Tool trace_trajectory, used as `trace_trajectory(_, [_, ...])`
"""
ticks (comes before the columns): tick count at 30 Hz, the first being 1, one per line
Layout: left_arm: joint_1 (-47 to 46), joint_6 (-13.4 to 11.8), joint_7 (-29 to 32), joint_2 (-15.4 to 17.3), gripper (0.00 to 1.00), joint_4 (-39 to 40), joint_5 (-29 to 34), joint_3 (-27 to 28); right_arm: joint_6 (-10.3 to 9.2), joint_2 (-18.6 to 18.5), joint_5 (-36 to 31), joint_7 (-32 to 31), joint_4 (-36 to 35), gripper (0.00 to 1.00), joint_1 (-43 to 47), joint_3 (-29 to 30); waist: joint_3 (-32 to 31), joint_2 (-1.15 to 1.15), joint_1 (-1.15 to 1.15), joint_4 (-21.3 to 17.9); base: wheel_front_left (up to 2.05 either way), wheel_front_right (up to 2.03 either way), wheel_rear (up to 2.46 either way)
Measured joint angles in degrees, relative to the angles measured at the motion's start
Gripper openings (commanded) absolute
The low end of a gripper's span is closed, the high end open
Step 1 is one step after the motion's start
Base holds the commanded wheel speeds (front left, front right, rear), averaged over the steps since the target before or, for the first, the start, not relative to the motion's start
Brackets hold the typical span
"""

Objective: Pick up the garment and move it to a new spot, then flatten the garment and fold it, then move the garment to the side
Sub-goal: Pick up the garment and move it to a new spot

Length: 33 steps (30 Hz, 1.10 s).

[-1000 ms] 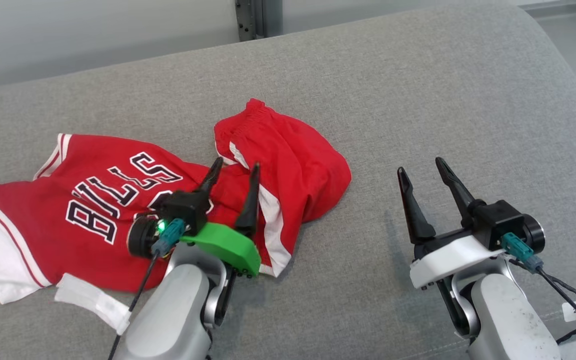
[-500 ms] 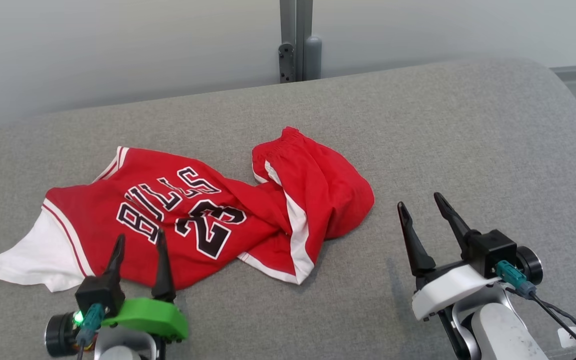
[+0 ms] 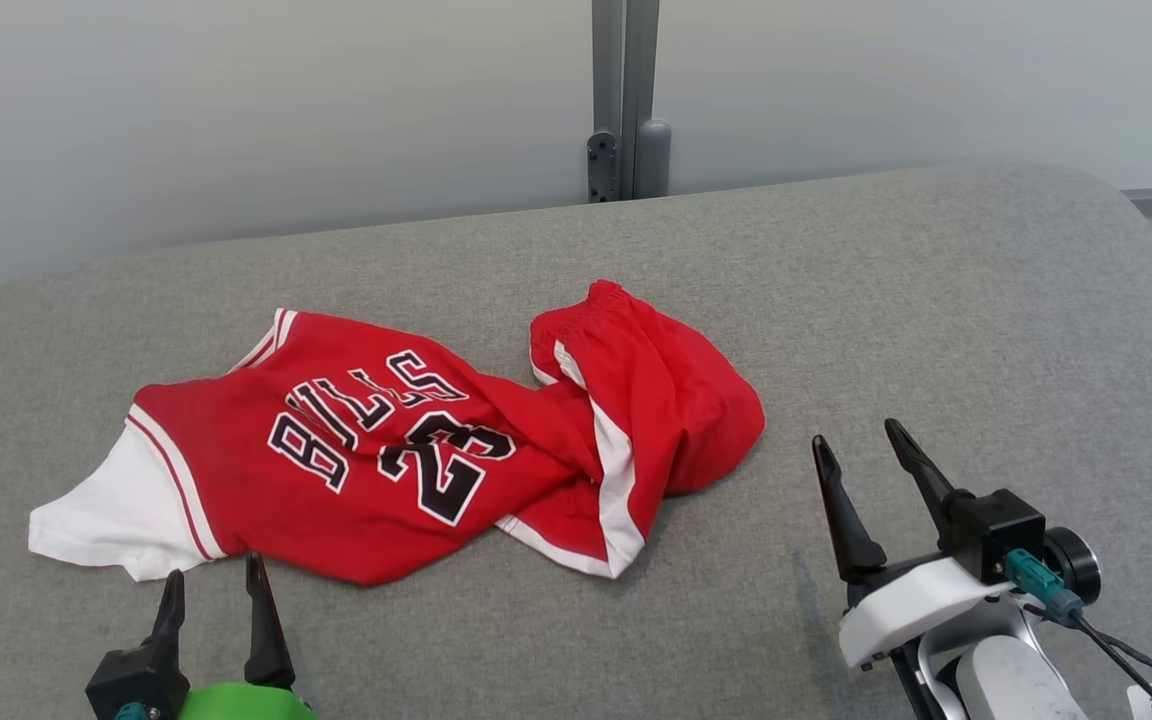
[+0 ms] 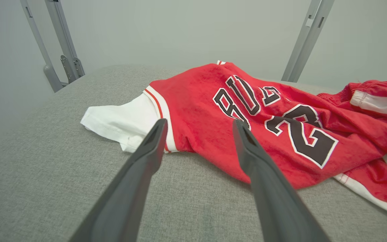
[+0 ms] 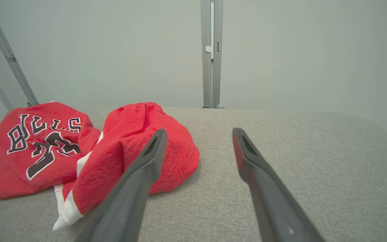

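While the red garment (image 3: 416,450) lies rumpled on the grey cushion (image 3: 936,300), left of centre w/ its right end heaped on itself, neither arm holds anything. L gripper (image 3: 214,568) sits just short of the near hem, fingers apart; R gripper (image 3: 854,433) sits beside the heaped end, fingers apart too. I judge flattening not yet done; both look staged to pinch opposite ends & spread it.
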State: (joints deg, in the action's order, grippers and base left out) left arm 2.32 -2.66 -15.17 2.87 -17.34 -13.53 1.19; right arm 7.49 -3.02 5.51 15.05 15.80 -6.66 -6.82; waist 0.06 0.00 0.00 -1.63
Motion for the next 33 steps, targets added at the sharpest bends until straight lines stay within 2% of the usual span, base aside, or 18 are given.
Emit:
trace_trajectory(6, [-1.87, 1.56, 0.0, -0.02, 1.0, -1.63, -2.19, -1.69, 0.0, -0.02, -0.02, 0.0, 0.08, 1.0, -0.26, -0.69, 1.15, 0.0, 0.0, -0.25, 0.0, 0.0, 0.0])
trace_trajectory(11, [-8.75, 3.14, 0.01, -0.1, 1.0, -8.86, -3.21, -3.27, 0.0, -0.4, -0.02, 0.0, 0.22, 1.0, -1.57, -1.13, 3.29, 0.0, 0.0, -0.79, 0.0, 0.0, 0.0])
trace_trajectory(19, [-24.1, 4.14, 0.01, 0.18, 1.0, -24.13, -2.97, -1.36, 0.0, -0.56, 0.69, 0.0, 0.86, 1.0, -4.28, -1.78, 7.89, 0.0, 0.0, -2.11, 0.0, 0.0, 0.0])
trace_trajectory(25, [-32.25, 4.23, 0.15, 1.1, 1.0, -33.79, -2.97, -1.77, 0.0, -0.47, 2.53, 0.0, 2.54, 1.0, -5.25, -1.98, 10.7, 0.0, 0.0, -3.48, 0.0, 0.0, 0.0])
trace_trajectory(33, [-38.36, 3.21, 4.6, 2.29, 1.0, -45.1, -2.34, -2.61, 0.0, -0.27, 3.52, 0.0, 3.99, 1.0, -7.0, -3.0, 13.58, 0.0, 0.0, -5.37, 0.0, 0.0, 0.0])
